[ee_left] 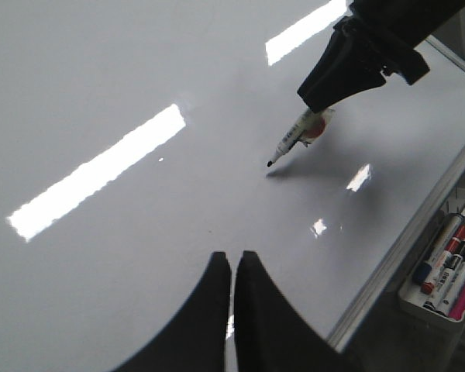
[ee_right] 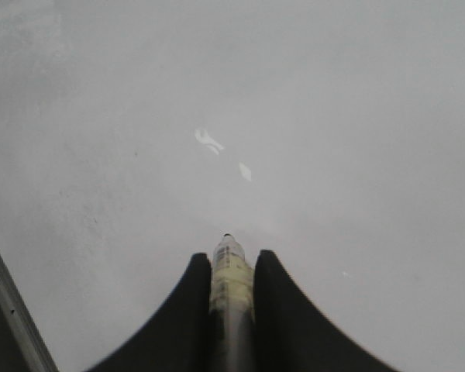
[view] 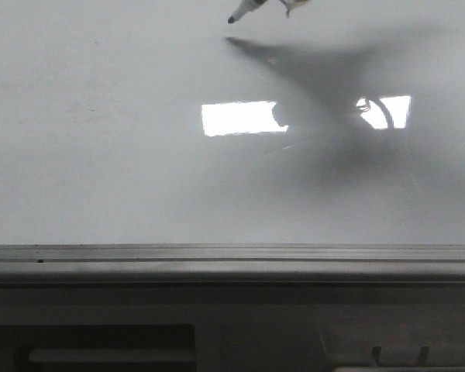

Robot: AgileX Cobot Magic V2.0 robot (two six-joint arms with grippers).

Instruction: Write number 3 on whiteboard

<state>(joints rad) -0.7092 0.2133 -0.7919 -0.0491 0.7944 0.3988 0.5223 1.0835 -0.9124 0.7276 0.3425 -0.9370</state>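
Note:
The whiteboard [view: 101, 155] is a glossy pale grey board filling the front view, with a grey metal rail [view: 232, 256] along its near edge. It also fills the left wrist view [ee_left: 101, 93] and the right wrist view [ee_right: 333, 116]. No drawn line of a number 3 shows on it. My right gripper [ee_right: 232, 260] is shut on a white marker [ee_right: 231, 271] with a black tip. In the left wrist view the marker [ee_left: 294, 139] points down at the board, its tip just above or at the surface. In the front view the marker tip [view: 240, 13] shows at the far edge. My left gripper [ee_left: 232, 260] is shut and empty.
Bright rectangular light reflections [view: 240, 118] lie on the board. A white tray [ee_left: 446, 267] with several markers sits beyond the rail [ee_left: 418, 225] in the left wrist view. The right arm's shadow [view: 333, 77] falls across the board.

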